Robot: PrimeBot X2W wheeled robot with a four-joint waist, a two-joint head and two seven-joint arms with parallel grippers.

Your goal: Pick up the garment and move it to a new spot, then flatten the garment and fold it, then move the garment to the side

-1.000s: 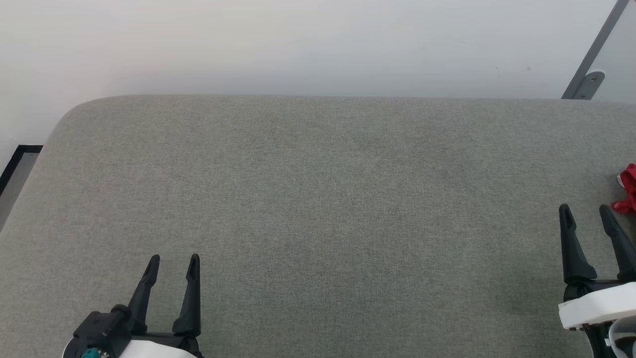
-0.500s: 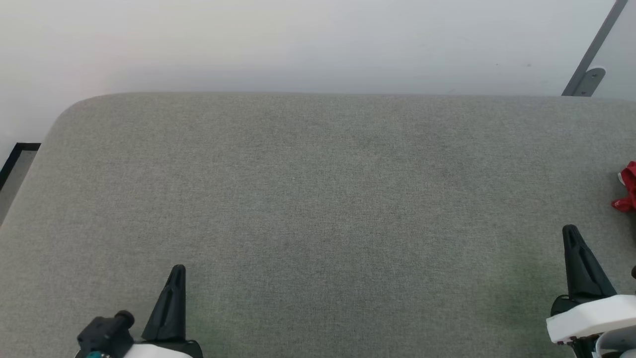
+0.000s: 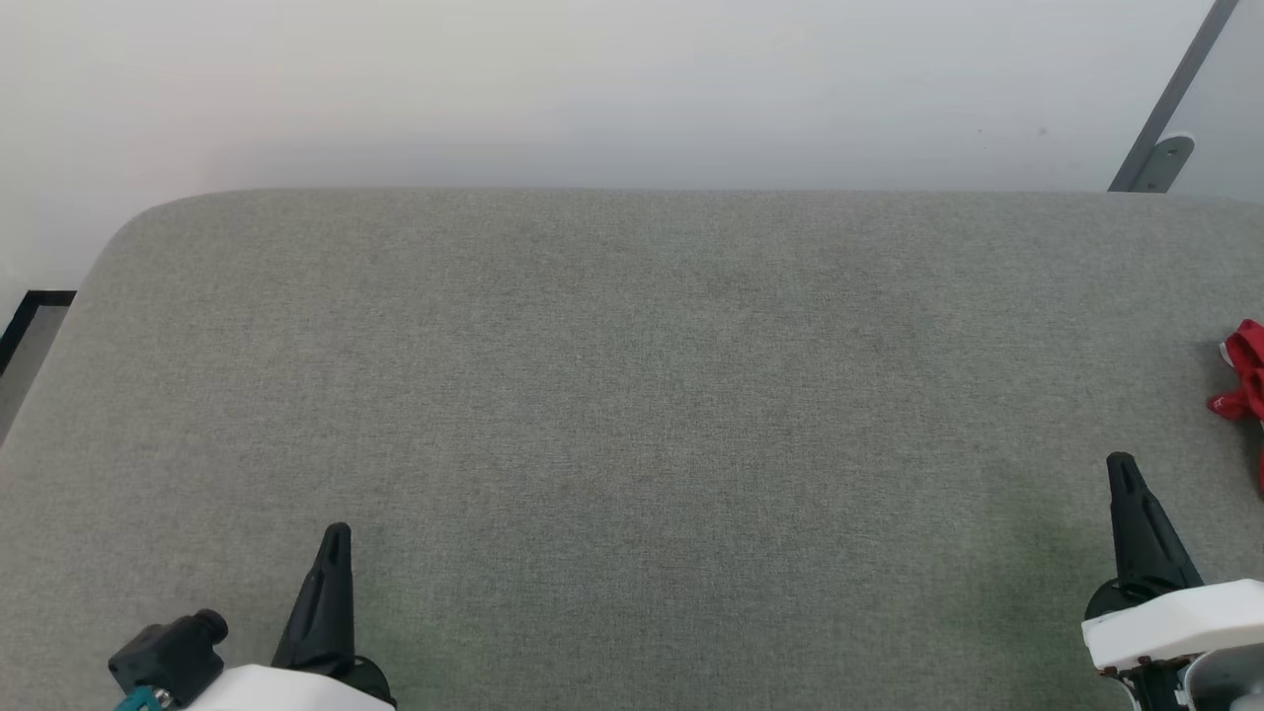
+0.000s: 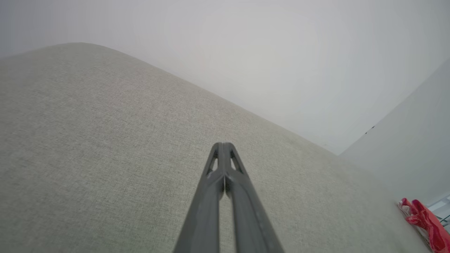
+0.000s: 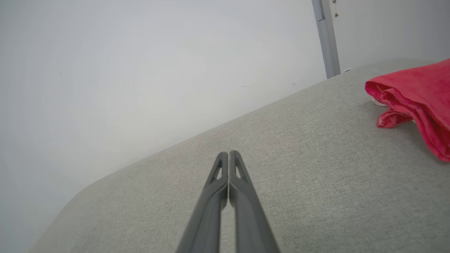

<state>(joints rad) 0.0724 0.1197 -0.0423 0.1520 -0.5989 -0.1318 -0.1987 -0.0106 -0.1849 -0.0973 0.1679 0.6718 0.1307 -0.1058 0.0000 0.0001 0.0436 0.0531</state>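
The red garment [image 3: 1246, 373] lies bunched at the far right edge of the grey padded table [image 3: 632, 395], mostly cut off by the head view's edge. It also appears as red folds at the right of the right wrist view [image 5: 418, 98] and the lower right of the left wrist view [image 4: 423, 221]. My left gripper [image 3: 334, 538] sits at the lower left, shut and empty; its fingers [image 4: 223, 147] press together. My right gripper [image 3: 1121, 469] sits at the lower right, shut and empty, a short way in front and left of the garment; its fingers [image 5: 228, 154] meet.
A pale wall [image 3: 592, 89] runs behind the table's far edge. A grey metal post with a bracket [image 3: 1160, 148] stands at the back right. The table's rounded far-left corner drops off to a floor strip [image 3: 30, 336].
Both grippers went from open to shut and drew back toward the bottom of the head view. The garment has not moved.
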